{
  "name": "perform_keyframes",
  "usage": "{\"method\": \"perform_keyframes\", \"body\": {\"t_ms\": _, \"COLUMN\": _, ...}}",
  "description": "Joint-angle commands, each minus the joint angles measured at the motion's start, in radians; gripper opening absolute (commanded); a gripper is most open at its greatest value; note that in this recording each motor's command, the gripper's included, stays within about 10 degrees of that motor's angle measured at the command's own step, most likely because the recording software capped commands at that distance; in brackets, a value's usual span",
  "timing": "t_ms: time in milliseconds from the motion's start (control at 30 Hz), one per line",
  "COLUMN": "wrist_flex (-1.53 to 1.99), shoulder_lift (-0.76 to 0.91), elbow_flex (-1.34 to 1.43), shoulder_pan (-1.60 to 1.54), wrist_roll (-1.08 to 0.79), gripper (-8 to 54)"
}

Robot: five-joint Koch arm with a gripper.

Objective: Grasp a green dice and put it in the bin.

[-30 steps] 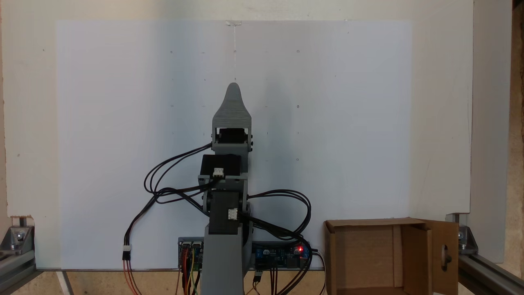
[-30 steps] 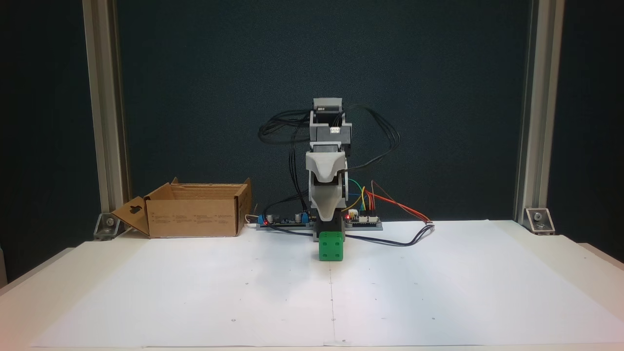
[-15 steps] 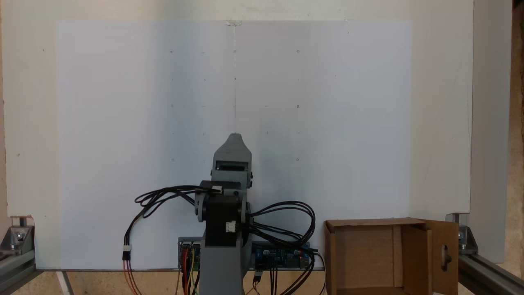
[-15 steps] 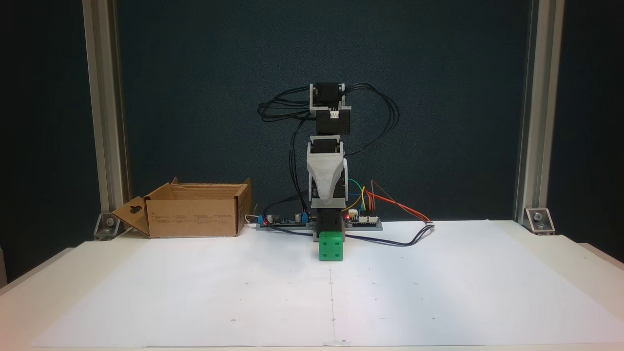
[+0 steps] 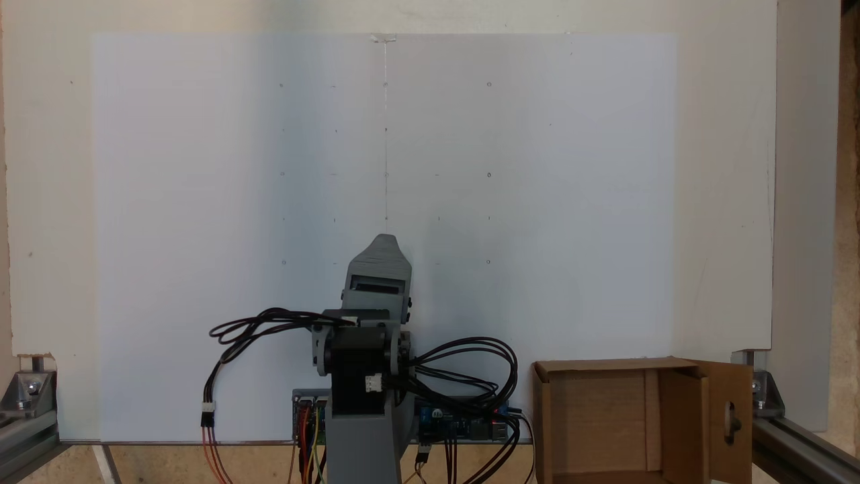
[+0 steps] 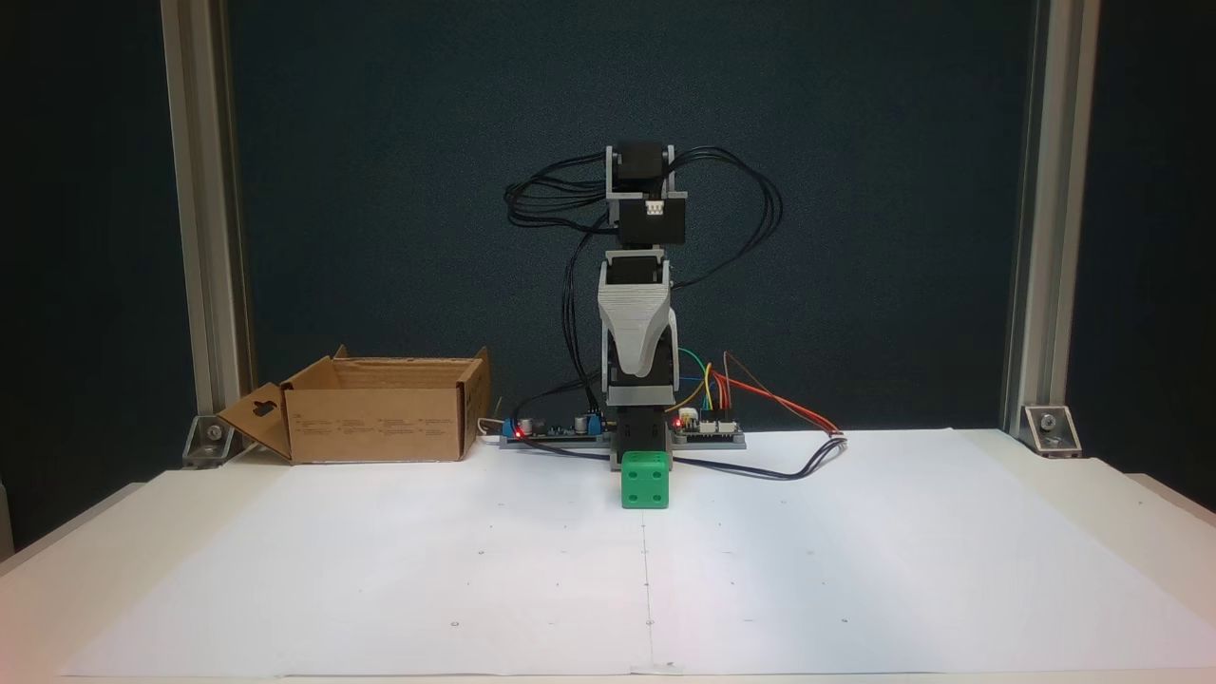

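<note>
The green dice [image 6: 646, 480] rests on the white paper just in front of the arm's base, several pips facing the camera. My grey gripper [image 6: 638, 366] hangs above it, pointing down and forward, and nothing touches the dice. In a fixed view from above, the gripper [image 5: 384, 242] covers that spot and the dice is hidden. Its jaws lie one behind the other, so open or shut is not clear. The bin [image 6: 375, 432], a brown cardboard box with a keyhole flap, stands at the back left of the table; the bin [image 5: 682, 417] is at the lower right from above.
Circuit boards [image 6: 708, 432] and looping black cables [image 5: 470, 370] sit around the arm's base. Aluminium frame posts [image 6: 1031, 237] stand at the table's back corners. The white paper sheet [image 6: 855, 570] spreads wide in front of the dice.
The arm has folded back: seen from above, the gripper tip drew in toward the base, then turned slightly left. From the front the upper arm rose. The dice has not moved.
</note>
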Motion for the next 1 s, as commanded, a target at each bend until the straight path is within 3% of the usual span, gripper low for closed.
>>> {"method": "perform_keyframes", "body": {"t_ms": 0, "wrist_flex": 0.037, "shoulder_lift": 0.106, "elbow_flex": -0.052, "shoulder_pan": -0.014, "wrist_roll": 0.049, "gripper": 43.5}}
{"method": "perform_keyframes", "body": {"t_ms": 967, "wrist_flex": -0.086, "shoulder_lift": -0.034, "elbow_flex": -0.037, "shoulder_pan": -0.083, "wrist_roll": 0.112, "gripper": 43.5}}
